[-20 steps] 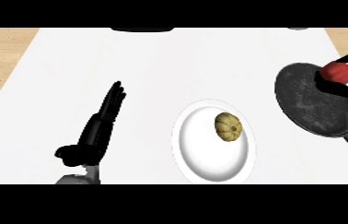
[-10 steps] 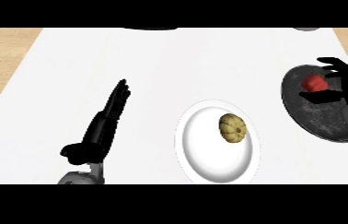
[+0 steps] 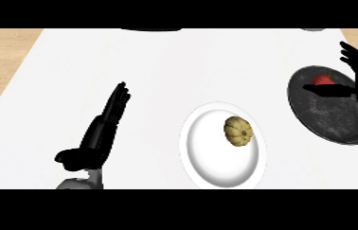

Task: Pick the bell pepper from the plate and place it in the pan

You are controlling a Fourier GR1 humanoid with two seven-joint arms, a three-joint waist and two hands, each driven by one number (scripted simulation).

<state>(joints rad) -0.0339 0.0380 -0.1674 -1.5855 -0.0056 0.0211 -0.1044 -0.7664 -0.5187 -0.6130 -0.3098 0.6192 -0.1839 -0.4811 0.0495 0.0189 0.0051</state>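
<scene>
The red bell pepper (image 3: 323, 78) lies inside the dark round pan (image 3: 323, 115) at the right edge of the head view. My right hand (image 3: 347, 55) shows only partly at that edge. Its fingers point up beyond the pepper and its thumb (image 3: 330, 89) lies straight just below it, so the hand is open around the pepper. The white plate (image 3: 217, 165) sits at centre-right and holds a tan ribbed round item (image 3: 237, 131). My left hand (image 3: 105, 127) rests open on the counter at the left, fingers stretched away from me.
A dark object (image 3: 150, 29) and a small grey one (image 3: 315, 29) peek in at the counter's far edge. Wooden floor (image 3: 14, 49) shows beyond the white counter's left side.
The right hand went from curled round the pepper above the pan to spread open, with the pepper down in the pan. The left hand has stayed put.
</scene>
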